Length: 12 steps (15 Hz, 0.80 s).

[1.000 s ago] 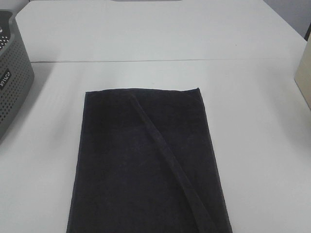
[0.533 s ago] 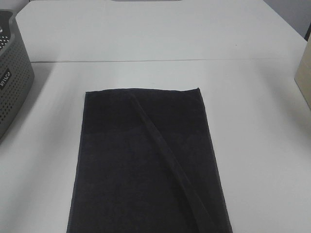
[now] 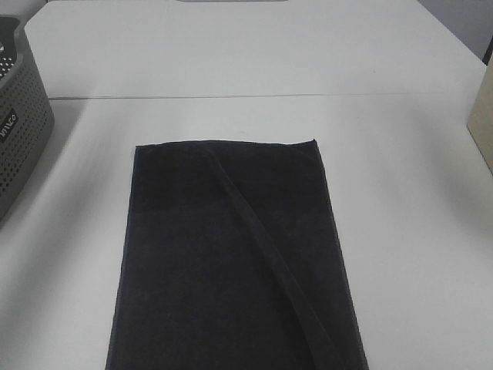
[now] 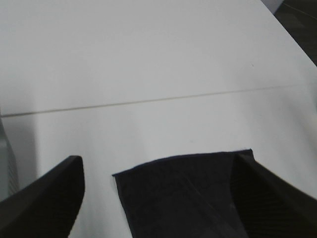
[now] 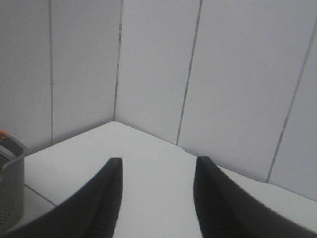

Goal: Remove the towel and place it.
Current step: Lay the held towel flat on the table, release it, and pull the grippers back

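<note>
only the grippers moved since earlier. towel: flat on worktop, apart from basket (placing seemingly complete). left gripper, right gripper: jaws apart, empty.

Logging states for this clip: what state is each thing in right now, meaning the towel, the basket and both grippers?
Towel: flat on the table, a layer folded over with a diagonal hem, ungripped.
Basket: upright at the table's left edge, apart from the towel; contents cannot be told.
Left gripper: open, empty, pointing at the towel's far end.
Right gripper: open, empty, aimed toward the wall.
</note>
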{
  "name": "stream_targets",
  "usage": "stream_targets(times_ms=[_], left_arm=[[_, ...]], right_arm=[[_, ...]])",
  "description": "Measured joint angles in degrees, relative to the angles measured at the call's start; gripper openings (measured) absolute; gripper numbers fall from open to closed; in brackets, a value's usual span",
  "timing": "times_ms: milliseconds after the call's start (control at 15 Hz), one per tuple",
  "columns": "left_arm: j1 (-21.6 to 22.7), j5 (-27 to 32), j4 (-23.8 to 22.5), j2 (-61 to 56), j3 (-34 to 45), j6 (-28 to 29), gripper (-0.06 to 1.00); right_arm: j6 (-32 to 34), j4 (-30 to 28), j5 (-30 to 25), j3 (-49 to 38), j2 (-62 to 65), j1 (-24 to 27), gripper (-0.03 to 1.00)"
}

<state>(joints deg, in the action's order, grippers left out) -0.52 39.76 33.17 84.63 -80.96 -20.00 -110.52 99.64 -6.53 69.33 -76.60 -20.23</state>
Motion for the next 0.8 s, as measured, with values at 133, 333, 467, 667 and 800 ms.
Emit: stream_targets(times_ms=[133, 333, 467, 667, 800], left_arm=[[2.2, 5.2, 1.5, 4.6, -3.7, -2.2, 0.76], [2.2, 5.4, 1.4, 5.7, -5.0, -2.7, 0.76], [2.2, 5.3, 1.1, 5.8, -5.0, -2.8, 0.76], [2.2, 5.4, 0.6, 8.3, -5.0, -2.2, 0.76], [3.7, 8.3, 4.5, 11.3, -5.0, -4.1, 0.76]], right_arm=[[10.0, -8.6, -10.1, 0.2, -0.8, 0.1, 0.46], [40.9, -40.0, -36.2, 8.0, -6.7, 2.8, 0.46], [62.2, -60.6, -46.0, 16.4, -12.8, 5.7, 0.46], [80.6, -71.6, -52.6, 25.1, -18.9, 12.8, 0.52], [81.9, -61.9, -58.6, 26.0, -22.6, 19.9, 0.58]])
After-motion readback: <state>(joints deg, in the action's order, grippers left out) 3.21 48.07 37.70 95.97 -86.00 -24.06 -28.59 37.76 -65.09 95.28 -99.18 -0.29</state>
